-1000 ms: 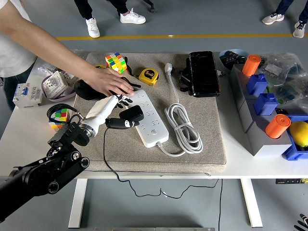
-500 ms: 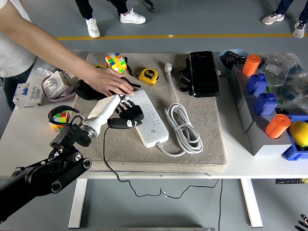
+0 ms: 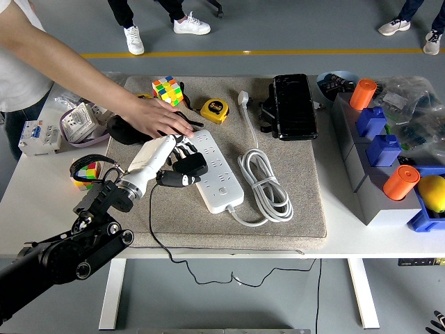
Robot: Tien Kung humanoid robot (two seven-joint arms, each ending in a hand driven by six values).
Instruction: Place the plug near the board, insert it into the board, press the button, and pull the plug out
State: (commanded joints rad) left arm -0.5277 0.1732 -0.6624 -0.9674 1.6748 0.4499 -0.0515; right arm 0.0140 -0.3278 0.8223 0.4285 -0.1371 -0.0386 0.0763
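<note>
A white power strip [image 3: 217, 170] lies diagonally on the grey mat [image 3: 292, 216], with its white cable [image 3: 265, 177] coiled to its right. A black plug [image 3: 190, 165] with a thin black cord [image 3: 154, 229] sits at the strip's left edge. My left hand [image 3: 179, 154], white with dark fingers, is curled on the black plug. A person's hand [image 3: 158, 118] rests flat on the mat by the strip's far end, just above my hand. My right hand is partly in view at the bottom right corner.
A Rubik's cube [image 3: 167, 90], a yellow tape measure [image 3: 215, 110] and a black case [image 3: 293, 106] lie at the mat's back. A second cube [image 3: 87, 171] lies left of the mat. Grey boxes with orange cylinders [image 3: 401, 181] and blue blocks [image 3: 384, 149] stand at the right.
My left hand has closed further on the black plug, which has barely moved. The person's hand has stayed in place.
</note>
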